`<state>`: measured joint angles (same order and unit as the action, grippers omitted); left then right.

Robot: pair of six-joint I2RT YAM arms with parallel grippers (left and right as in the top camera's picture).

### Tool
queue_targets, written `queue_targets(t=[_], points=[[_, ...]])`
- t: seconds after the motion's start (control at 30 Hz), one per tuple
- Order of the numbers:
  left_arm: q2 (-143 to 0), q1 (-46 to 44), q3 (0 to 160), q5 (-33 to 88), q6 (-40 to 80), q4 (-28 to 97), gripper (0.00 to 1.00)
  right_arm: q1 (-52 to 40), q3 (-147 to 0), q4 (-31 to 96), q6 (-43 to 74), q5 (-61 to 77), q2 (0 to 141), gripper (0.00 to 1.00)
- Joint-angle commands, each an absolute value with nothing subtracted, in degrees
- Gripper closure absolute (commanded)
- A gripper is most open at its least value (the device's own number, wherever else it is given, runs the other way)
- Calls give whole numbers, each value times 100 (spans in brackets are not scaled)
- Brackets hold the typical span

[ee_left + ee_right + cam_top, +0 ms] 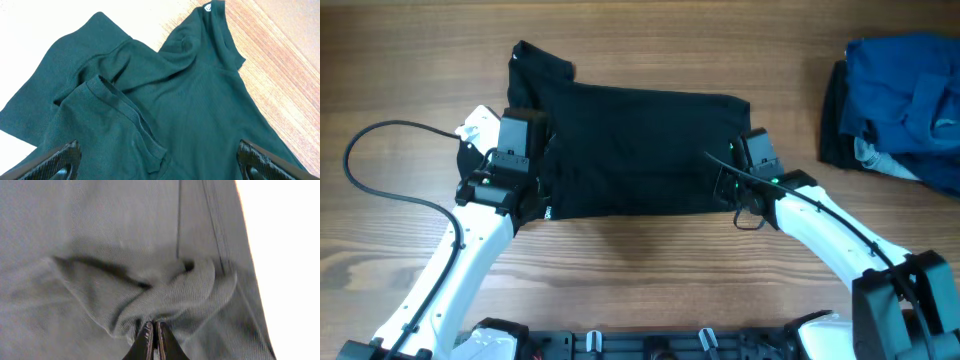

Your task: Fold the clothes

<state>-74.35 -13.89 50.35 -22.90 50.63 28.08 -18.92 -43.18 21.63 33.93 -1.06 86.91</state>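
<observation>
A dark T-shirt (pixel 635 150) lies spread on the wooden table (pixel 640 270), one sleeve sticking out at the top left. My left gripper (pixel 542 160) is over its left edge, fingers wide open above the cloth (pixel 160 160), with the collar and sleeve folds (pixel 125 110) before it. My right gripper (pixel 728 168) is at the shirt's right edge, fingers shut on a bunched pinch of the fabric (pixel 152 330). The shirt looks grey in the right wrist view (pixel 125 255).
A pile of blue clothes (pixel 905 105) lies at the far right of the table. A black cable (pixel 380 160) loops on the left beside the left arm.
</observation>
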Motion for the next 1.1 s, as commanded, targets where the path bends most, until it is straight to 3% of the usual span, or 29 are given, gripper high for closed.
queue_targets(t=[0.0,0.23,0.37,0.4,0.5,0.53,0.8,1.07], points=[[-7363,-1398,5135,-2414,4967,2794,1,-1831,-4576,1857,3295,-521,8674,96],[-7363,-1398,5135,-2416,4967,2766,1,-1251,-4576,1352,2950,-530,8678,96],[-7363,-1398,5133,-2414,4967,2773,1,-1020,-4576,1774,2818,440,8678,95],[-7363,-1398,5135,-2412,4967,2773,1,-1024,-4576,1931,2821,604,8678,90],[-7363,-1398,5135,-2412,4967,2773,1,-1105,-4574,2379,2696,974,8678,53],[-7363,-1398,5135,-2412,4967,2773,1,-1181,-4574,2519,2694,969,8678,50],[-7363,-1398,5135,-2412,4967,2773,1,-1308,-4504,2523,2864,963,8680,49],[-7363,-1398,5133,-2414,4967,2773,1,-1372,-4320,2305,2873,1041,8969,70]])
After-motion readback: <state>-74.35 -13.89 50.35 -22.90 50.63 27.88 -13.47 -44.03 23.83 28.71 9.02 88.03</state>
